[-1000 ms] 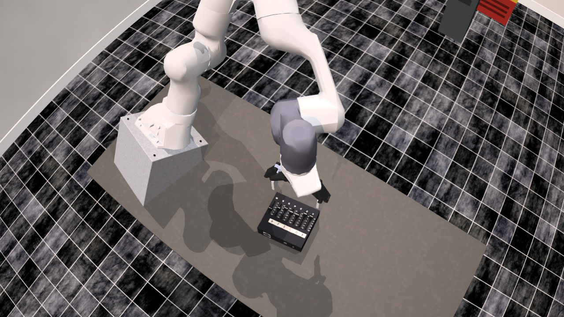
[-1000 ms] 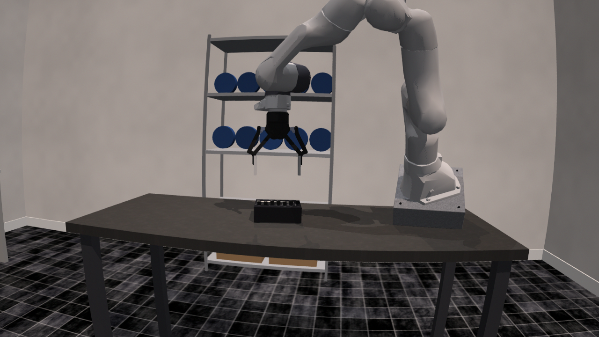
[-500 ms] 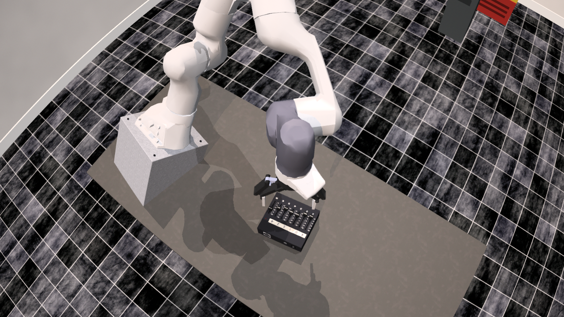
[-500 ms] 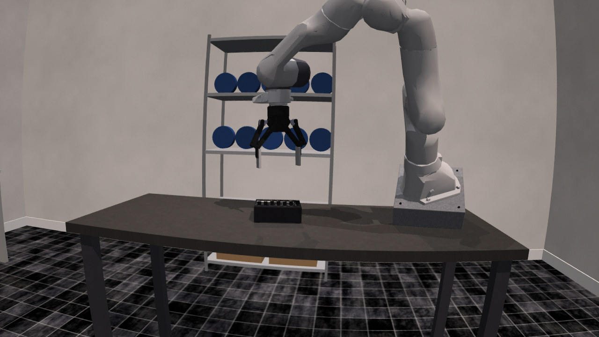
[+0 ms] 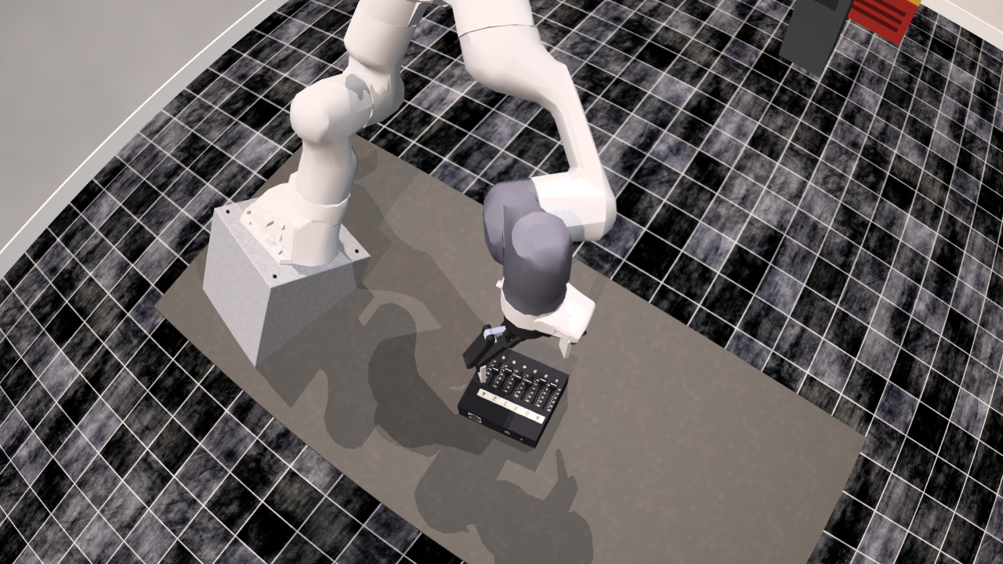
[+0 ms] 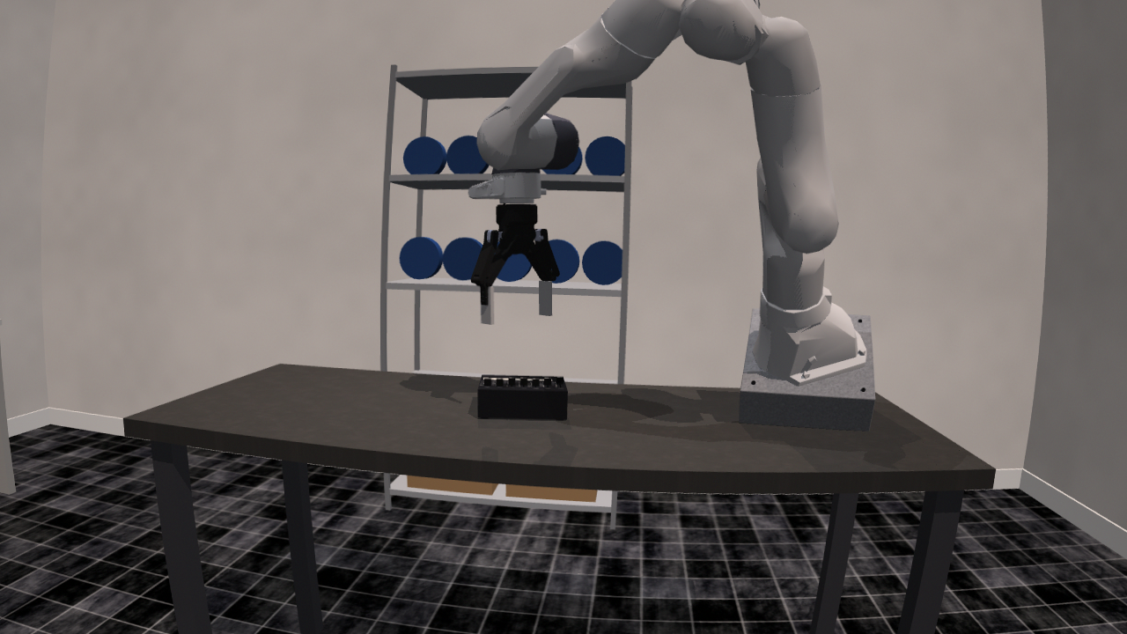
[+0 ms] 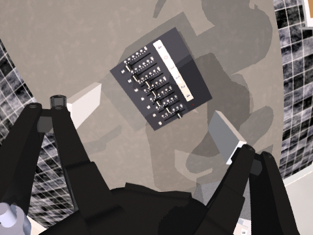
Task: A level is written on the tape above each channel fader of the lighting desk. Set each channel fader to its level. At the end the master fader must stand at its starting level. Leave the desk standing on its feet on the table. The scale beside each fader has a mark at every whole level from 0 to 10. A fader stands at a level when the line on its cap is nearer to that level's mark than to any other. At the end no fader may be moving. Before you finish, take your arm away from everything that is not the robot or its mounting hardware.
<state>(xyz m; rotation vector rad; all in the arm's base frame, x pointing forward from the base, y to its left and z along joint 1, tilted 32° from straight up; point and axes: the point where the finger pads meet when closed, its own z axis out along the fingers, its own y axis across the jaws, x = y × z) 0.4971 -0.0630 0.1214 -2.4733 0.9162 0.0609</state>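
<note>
The black lighting desk stands on its feet on the table, also seen in the exterior view and turned at an angle in the wrist view. A pale tape strip with written levels runs along one side, above several faders. The numbers are small, but the cap positions can be made out. My gripper hangs well above the desk, fully open and empty. Its fingers frame the wrist view. In the top view the wrist hides part of the gripper.
The robot's grey pedestal stands at the table's right end. A metal shelf with blue cylinders stands behind the table. A dark cabinet with a red panel stands on the floor far off.
</note>
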